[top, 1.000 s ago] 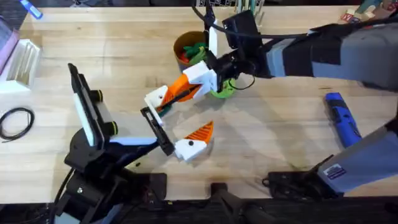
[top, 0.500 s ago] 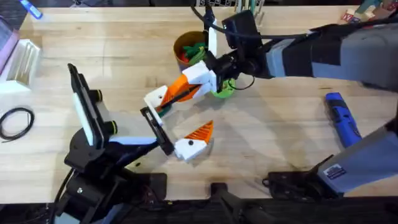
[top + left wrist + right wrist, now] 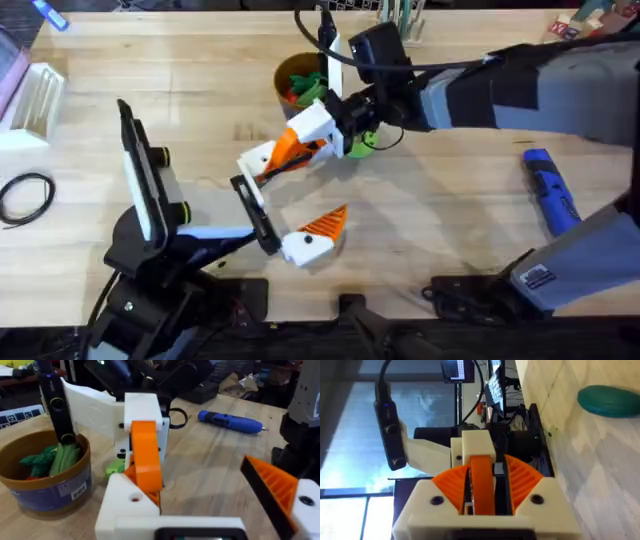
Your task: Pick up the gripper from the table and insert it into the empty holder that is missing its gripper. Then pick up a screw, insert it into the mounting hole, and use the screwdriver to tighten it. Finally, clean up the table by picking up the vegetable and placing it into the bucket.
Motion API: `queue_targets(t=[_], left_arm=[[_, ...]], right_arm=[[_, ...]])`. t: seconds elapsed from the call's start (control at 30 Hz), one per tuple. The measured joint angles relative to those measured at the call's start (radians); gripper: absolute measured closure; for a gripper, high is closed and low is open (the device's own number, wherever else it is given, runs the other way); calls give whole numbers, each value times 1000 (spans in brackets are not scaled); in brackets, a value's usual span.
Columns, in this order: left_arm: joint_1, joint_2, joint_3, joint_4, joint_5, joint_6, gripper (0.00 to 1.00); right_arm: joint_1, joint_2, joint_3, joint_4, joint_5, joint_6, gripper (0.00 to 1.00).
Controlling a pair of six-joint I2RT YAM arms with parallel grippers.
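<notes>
Where the right arm stretches in across the table, its right gripper (image 3: 290, 152) pinches the orange gripper (image 3: 146, 455) — beside the bucket (image 3: 285, 72) of green and red toys. The left gripper (image 3: 285, 205) gapes open, empty.

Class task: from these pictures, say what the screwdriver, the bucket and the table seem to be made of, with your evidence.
Screwdriver: likely moulded plastic, bright blue with a slight sheen. Bucket: possibly card or plastic, with a printed label on its blue wall. Table: pale wood, with visible grain and plank seams.

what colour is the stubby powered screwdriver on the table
Bright blue with a dark tip; the stubby plastic powered screwdriver shows best in the left wrist view.
</notes>
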Motion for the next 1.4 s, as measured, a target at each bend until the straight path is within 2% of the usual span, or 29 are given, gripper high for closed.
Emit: queue_targets(t=[0.23,0.4,0.47,0.5,0.53,0.7,1.0,1.1,1.23,1.3,1.4], left_arm=[[-2,0,0,0,20,10,15],[-27,0,0,-4,97,10,14],[-27,0,0,-5,110,10,15],[-27,0,0,-5,116,10,15],[-27,0,0,-6,119,10,15],[-27,0,0,-7,128,10,15],[-27,0,0,-7,133,10,14],[-27,0,0,-7,136,10,14],[-27,0,0,-7,139,10,16],[-27,0,0,-7,139,10,15],[-27,0,0,-7,140,10,15]], right_arm=[[-15,0,-7,-1,-20,-6,476],[-34,0,-7,5,-22,-4,375],[-40,0,-7,16,-22,-2,239],[-42,0,-7,23,-22,-3,115],[-44,-1,-7,25,-20,-5,78],[-48,-31,-7,23,22,-4,58],[-58,-180,-7,-2,161,-9,51],[-80,-250,-7,-129,244,-53,49],[-124,-379,-2,-471,455,-196,48],[-144,-452,15,-654,613,-289,43],[-155,-551,62,-836,881,-399,11]])
